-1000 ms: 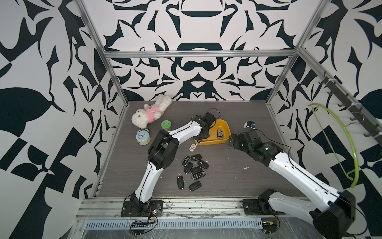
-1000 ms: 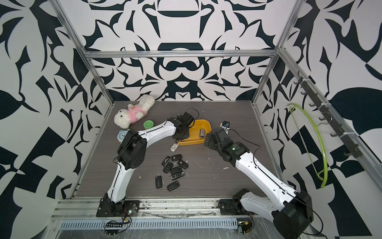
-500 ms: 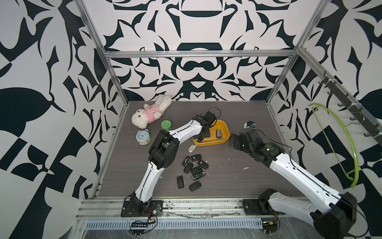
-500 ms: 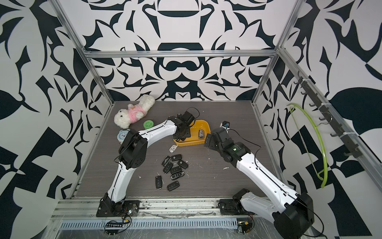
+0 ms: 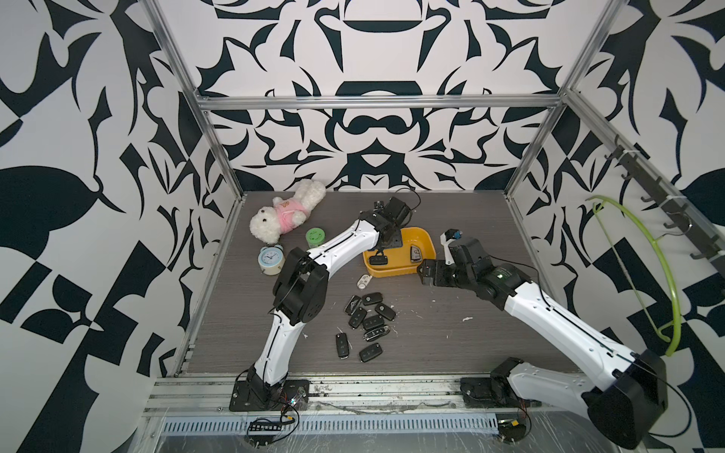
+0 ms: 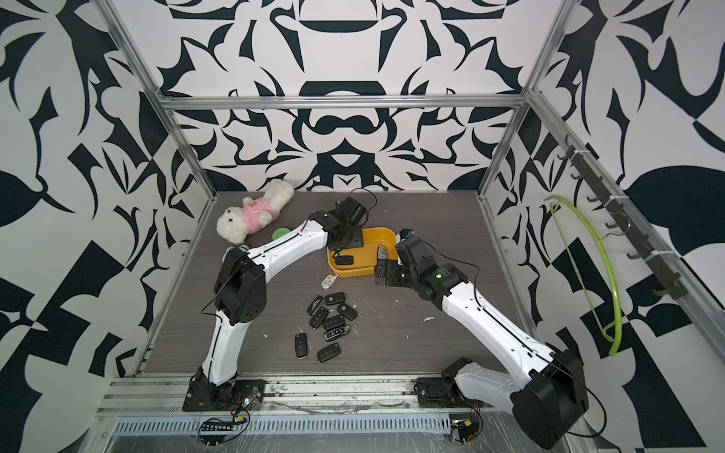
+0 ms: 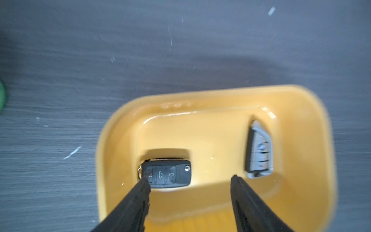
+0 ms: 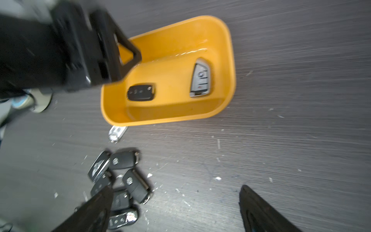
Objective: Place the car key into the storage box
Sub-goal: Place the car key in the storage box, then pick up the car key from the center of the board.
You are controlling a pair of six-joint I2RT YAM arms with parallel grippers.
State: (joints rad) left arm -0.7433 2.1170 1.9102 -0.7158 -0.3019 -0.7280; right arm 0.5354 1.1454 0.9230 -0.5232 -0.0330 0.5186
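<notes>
Car key [image 7: 166, 173] flat in storage box [image 7: 301, 112], at one fingertip [image 7: 143, 187] of spread, empty left gripper [image 7: 188, 178]. Right gripper [image 8: 175, 187] spread. Right wrist view, unlike left, shows key pile [image 8: 120, 176] on surface [image 8: 281, 140].

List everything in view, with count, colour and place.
storage box: one, yellow-orange, mid-table
black flip key: one, black, inside the box
grey key: one, silver-grey, inside the box
white fob: one, white, on the table by the box
loose keys: eight, mostly black, clustered near the front
plush toy: one, white and pink, back left
jar: one, green, beside the plush
alarm clock: one, pale blue, left side
hanger: one, lime green, right wall
table: one, dark grey
left gripper: open, over the box
right gripper: open, over the table
</notes>
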